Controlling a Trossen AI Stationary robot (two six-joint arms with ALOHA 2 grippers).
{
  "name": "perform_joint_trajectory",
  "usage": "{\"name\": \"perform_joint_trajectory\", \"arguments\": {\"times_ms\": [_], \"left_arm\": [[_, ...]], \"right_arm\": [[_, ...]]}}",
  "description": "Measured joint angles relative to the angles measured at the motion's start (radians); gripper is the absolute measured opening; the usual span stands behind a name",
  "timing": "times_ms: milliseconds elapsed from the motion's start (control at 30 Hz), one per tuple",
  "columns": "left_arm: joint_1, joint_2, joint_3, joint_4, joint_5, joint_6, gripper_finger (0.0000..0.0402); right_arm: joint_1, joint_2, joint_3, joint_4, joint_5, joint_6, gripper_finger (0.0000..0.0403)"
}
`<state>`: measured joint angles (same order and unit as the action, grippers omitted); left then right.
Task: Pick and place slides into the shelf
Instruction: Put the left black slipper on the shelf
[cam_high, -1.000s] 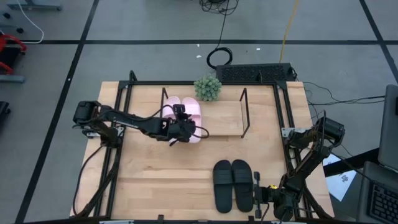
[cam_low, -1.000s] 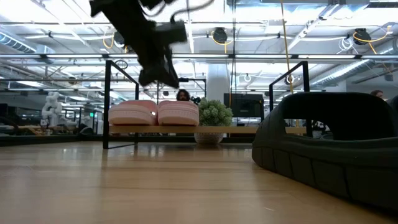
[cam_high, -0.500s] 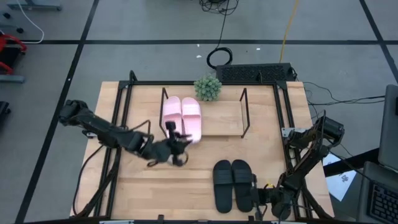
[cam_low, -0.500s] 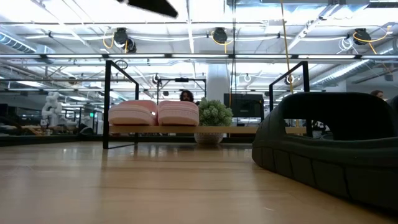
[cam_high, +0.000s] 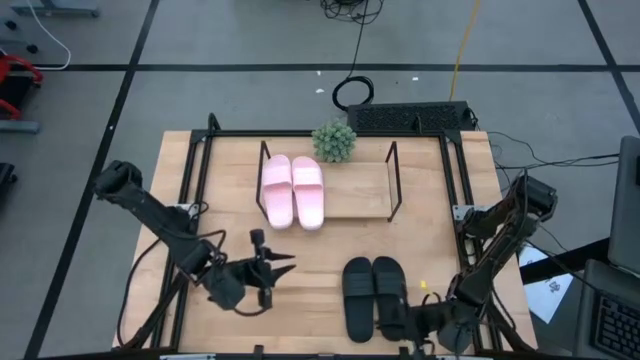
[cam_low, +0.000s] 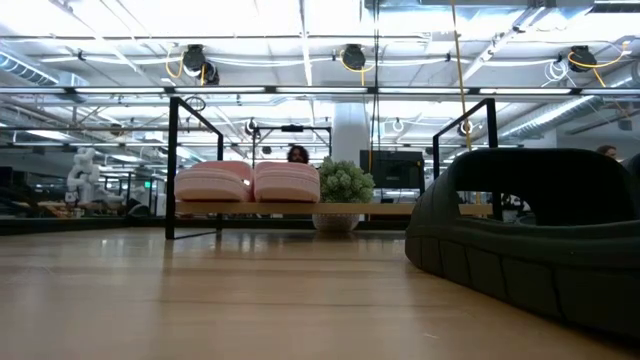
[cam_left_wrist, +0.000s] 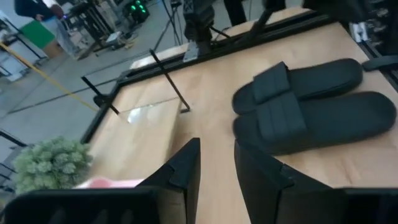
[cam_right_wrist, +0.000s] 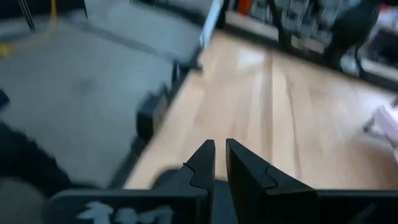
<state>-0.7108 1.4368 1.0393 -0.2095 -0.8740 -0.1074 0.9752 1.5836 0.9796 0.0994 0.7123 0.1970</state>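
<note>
The pale pink slides (cam_high: 292, 190) lie side by side, soles down, on the left end of the shelf's wooden board (cam_high: 355, 190); the low view shows the pink slides (cam_low: 250, 182) on the shelf (cam_low: 400, 209) too. The black slides (cam_high: 375, 297) rest soles down on the tabletop near its near edge and fill the right of the low view (cam_low: 540, 240). My left gripper (cam_high: 270, 262) hangs open over the table, left of the black slides (cam_left_wrist: 305, 106), touching nothing. My right gripper (cam_high: 405, 322) is shut at the near edge, by the black pair's right side.
A small green potted plant (cam_high: 334, 140) stands on the table at the shelf's far side. Dark metal rails (cam_high: 197, 200) run along the table's left and right edges. Bare tabletop (cam_high: 330, 250) lies between the shelf and the black slides. The shelf's right part holds nothing.
My left gripper has drawn back from the pink slides on the shelf toward the table's near left, rising out of the low view. The pink slides stay on the board where it left them.
</note>
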Motion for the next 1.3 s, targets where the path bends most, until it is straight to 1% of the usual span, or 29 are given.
{"name": "perform_joint_trajectory", "arguments": {"times_ms": [133, 200, 300, 400, 500, 600, 733, 867, 967, 1200, 1300], "left_arm": [[-0.049, 0.0, 0.0, -0.067, -0.046, -0.082, 0.0102], [-0.07, 0.0, 0.0, -0.107, -0.05, -0.126, 0.0102], [-0.091, 0.0, 0.0, -0.163, -0.052, -0.202, 0.0102], [-0.102, 0.0, 0.0, -0.24, -0.053, -0.289, 0.0102], [-0.104, 0.0, 0.0, -0.31, -0.052, -0.367, 0.0102], [-0.104, 0.0, 0.0, -0.355, -0.051, -0.412, 0.0102], [-0.104, 0.0, 0.0, -0.372, -0.047, -0.426, 0.0102], [-0.104, 0.0, 0.0, -0.372, -0.047, -0.424, 0.0102], [-0.104, 0.0, 0.0, -0.372, -0.046, -0.422, 0.0102], [-0.104, 0.0, 0.0, -0.371, -0.045, -0.422, 0.0102], [-0.104, 0.0, 0.0, -0.371, -0.045, -0.422, 0.0102]], "right_arm": [[-0.037, 0.037, 0.133, -0.36, -0.012, 0.141, 0.0029], [-0.059, 0.073, 0.202, -0.499, -0.019, 0.178, 0.0029], [-0.099, 0.14, 0.295, -0.588, -0.069, 0.169, 0.0029], [-0.135, 0.209, 0.35, -0.673, -0.109, 0.163, 0.0029], [-0.158, 0.257, 0.384, -0.79, -0.116, 0.226, 0.0029], [-0.175, 0.28, 0.407, -0.888, -0.119, 0.292, 0.0029], [-0.19, 0.261, 0.415, -0.891, -0.14, 0.316, 0.0029], [-0.205, 0.237, 0.416, -0.85, -0.259, 0.319, 0.0029], [-0.211, 0.23, 0.416, -0.836, -0.316, 0.309, 0.0029], [-0.217, 0.222, 0.416, -0.837, -0.312, 0.237, 0.0029], [-0.22, 0.222, 0.416, -0.837, -0.298, 0.239, 0.0029]]}}
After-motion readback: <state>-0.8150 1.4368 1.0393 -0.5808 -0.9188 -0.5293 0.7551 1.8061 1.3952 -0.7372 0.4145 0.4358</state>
